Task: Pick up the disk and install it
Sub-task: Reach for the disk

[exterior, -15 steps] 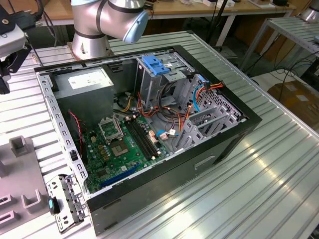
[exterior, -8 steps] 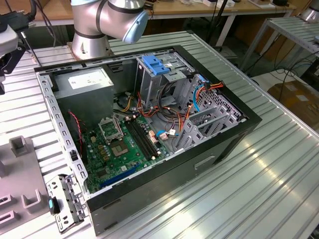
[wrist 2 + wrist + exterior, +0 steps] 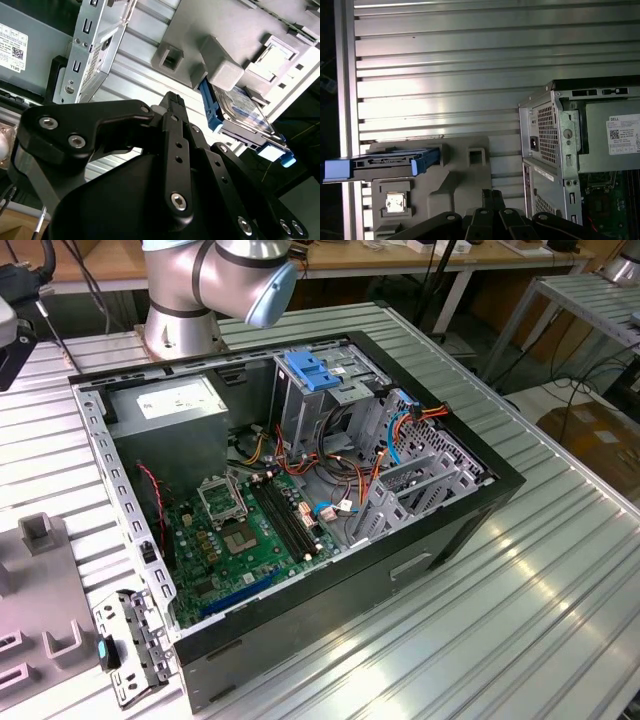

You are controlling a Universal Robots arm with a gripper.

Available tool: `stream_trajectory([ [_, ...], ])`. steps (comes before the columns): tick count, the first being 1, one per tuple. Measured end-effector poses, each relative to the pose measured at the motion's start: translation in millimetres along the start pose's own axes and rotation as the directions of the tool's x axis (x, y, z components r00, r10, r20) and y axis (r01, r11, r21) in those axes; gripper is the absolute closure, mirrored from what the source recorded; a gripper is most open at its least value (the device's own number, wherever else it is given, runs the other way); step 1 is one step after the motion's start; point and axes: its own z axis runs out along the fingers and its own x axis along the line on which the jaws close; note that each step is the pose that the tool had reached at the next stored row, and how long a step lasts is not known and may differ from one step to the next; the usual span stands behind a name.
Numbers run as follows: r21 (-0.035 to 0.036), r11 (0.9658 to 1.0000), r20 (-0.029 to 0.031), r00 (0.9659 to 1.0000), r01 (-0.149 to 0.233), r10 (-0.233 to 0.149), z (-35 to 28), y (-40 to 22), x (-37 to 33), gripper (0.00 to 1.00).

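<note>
Exterior view: an open black computer case (image 3: 420, 550) on the ribbed metal tabletop (image 3: 540, 640) holds a green motherboard (image 3: 240, 540), with a grey moulded holder (image 3: 40, 590) at its eight o'clock. Second wrist view: the blue-framed dark metal disk (image 3: 245, 112) sits in that holder (image 3: 225, 30); the black hand (image 3: 172, 98) is narrow and empty. First wrist view: the disk (image 3: 385, 162) sits in the holder (image 3: 465, 185), apart from the hand (image 3: 493, 195).

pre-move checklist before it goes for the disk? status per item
1. Target located: ok. The disk sits in the grey holder beside the computer case.
2. Reachable: ok. Its blue-framed end juts free of the holder.
3. Ready to grasp: not ok. The gripper looks shut, empty, apart from the disk.
4. Access open: ok. The case's side panel is off, interior exposed.
5. Bay free: cannot tell. The drive cage sits under its blue latch; its slot is hidden.
6. Path clear: cannot tell. Orange and blue cables lie beside the cage.
</note>
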Motion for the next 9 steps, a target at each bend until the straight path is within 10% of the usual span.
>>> stream_trajectory([
  [9, 0.0000, 1.0000, 0.0000, 1.0000, 0.000, 0.000, 0.1, -0.9, 11.2, 0.89],
])
